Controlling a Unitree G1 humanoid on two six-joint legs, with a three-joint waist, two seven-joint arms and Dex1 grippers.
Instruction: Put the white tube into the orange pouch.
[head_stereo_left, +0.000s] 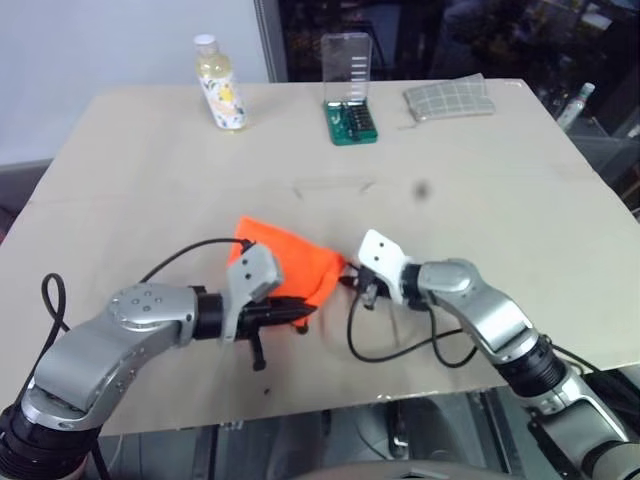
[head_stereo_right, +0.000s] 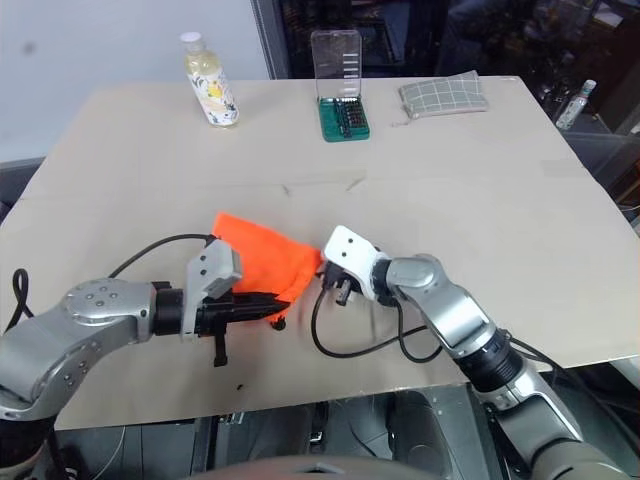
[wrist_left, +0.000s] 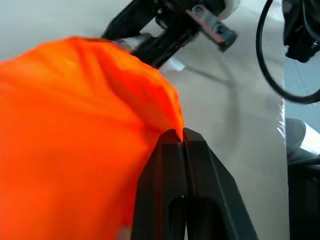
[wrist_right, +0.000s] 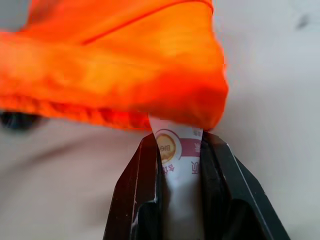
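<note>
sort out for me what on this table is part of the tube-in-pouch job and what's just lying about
Part of the job:
- white tube, clamped in the right gripper, its front end under the pouch's edge
- orange pouch, pinched by the left gripper

Lying about, at the far edge:
- yellowish bottle
- green bit set
- grey checked pouch

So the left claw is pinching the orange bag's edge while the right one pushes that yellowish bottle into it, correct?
Not the bottle. The right gripper holds the white tube, its end under the orange pouch, as the right wrist view shows. The left gripper does pinch the pouch.

beige table (head_stereo_left: 520, 200), pale wall (head_stereo_left: 100, 40)
</note>
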